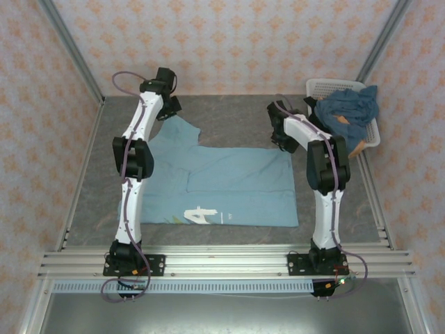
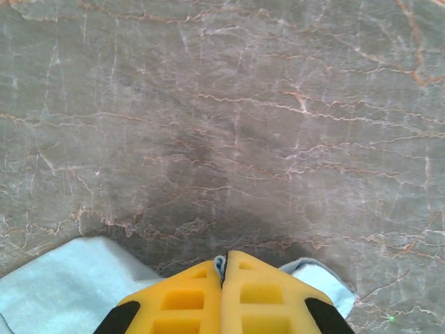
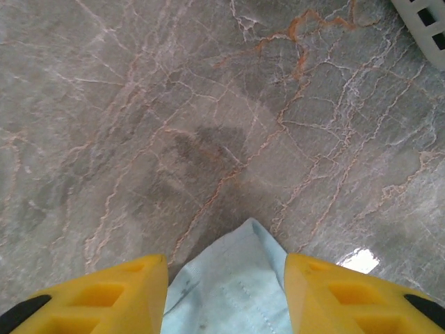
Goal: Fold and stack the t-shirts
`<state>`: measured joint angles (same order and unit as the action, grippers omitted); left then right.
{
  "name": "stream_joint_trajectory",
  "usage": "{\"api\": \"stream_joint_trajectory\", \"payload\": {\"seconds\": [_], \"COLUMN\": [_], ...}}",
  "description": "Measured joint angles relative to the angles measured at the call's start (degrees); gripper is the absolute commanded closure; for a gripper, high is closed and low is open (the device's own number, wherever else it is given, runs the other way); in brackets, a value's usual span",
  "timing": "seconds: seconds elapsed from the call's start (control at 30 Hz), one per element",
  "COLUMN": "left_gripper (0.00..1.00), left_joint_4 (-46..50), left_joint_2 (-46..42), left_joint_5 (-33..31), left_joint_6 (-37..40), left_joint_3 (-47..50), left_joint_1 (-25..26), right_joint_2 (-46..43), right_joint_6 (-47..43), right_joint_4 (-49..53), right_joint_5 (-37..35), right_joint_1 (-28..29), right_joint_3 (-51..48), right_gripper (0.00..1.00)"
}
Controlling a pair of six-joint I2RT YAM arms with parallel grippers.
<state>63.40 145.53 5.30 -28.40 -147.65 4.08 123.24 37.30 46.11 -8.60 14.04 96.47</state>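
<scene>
Sky-blue t-shirt (image 1: 236,184) | left claw (image 2: 224,259) clamps edge | right claw (image 3: 226,268) parted astride corner

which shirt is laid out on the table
The light sky-blue t-shirt with white print, spread on the table; the slate-blue t-shirt and orange-tan one sit bunched in the white basket.

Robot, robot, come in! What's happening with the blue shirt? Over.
Left gripper shut, pinching light blue t-shirt edge. Right gripper open, shirt corner between its jaws. Nothing blocking; other shirts sit in basket.
</scene>
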Motion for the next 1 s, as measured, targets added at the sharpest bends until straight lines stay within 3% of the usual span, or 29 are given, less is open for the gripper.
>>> {"api": "stream_joint_trajectory", "payload": {"seconds": [0.13,0.33,0.47,0.63,1.0], "left_gripper": [1.00,1.00,1.00,1.00,1.00], "left_joint_4": [-0.09,-0.15,-0.15,-0.15,-0.07], "left_joint_2": [0.00,0.00,0.00,0.00,-0.46], "left_joint_5": [1.27,2.89,3.30,3.28,3.08], "left_joint_6": [0.00,0.00,0.00,-0.02,-0.22], "left_joint_3": [0.02,0.02,0.02,0.02,0.11], "left_joint_1": [-0.33,-0.33,-0.33,-0.33,-0.39], "right_joint_2": [1.49,3.39,3.43,3.41,3.21], "right_joint_6": [-0.11,-0.28,-1.25,-2.78,-6.73], "right_joint_4": [1.40,2.49,2.80,2.82,4.39], "right_joint_5": [-0.70,-1.49,-2.36,-3.96,-4.90], "right_joint_1": [-0.09,-0.35,-0.37,-0.37,-0.37], "right_joint_3": [0.48,1.38,2.05,2.47,4.42], "right_gripper": [0.56,0.71,0.85,0.94,0.98]}}
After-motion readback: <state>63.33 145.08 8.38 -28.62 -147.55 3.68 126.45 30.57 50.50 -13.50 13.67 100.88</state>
